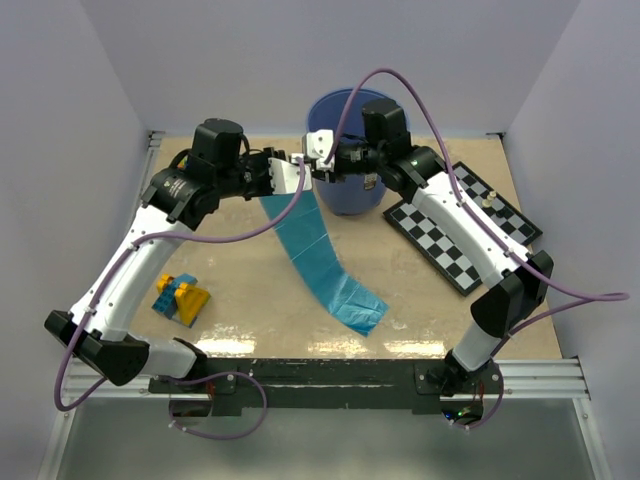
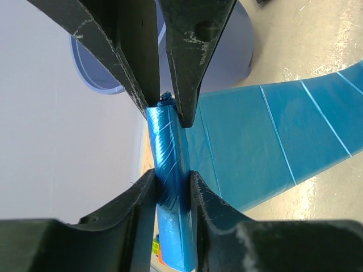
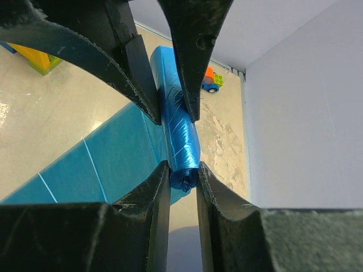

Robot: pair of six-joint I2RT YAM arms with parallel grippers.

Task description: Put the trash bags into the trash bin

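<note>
The trash bags are one bright-blue roll with a long unrolled strip trailing down onto the table. Both grippers hold the roll in the air, just left of the trash bin, a round blue bucket at the back. My left gripper is shut on the roll's body, its fingers pressing both sides. My right gripper is shut on the roll's twisted end, facing the left one. In the top view the two grippers meet tip to tip and hide the roll.
A black-and-white chessboard lies right of the bin under the right arm. Toy blocks sit at the near left. A small orange and blue toy stands by the back wall. The strip's end rests near the table's front edge.
</note>
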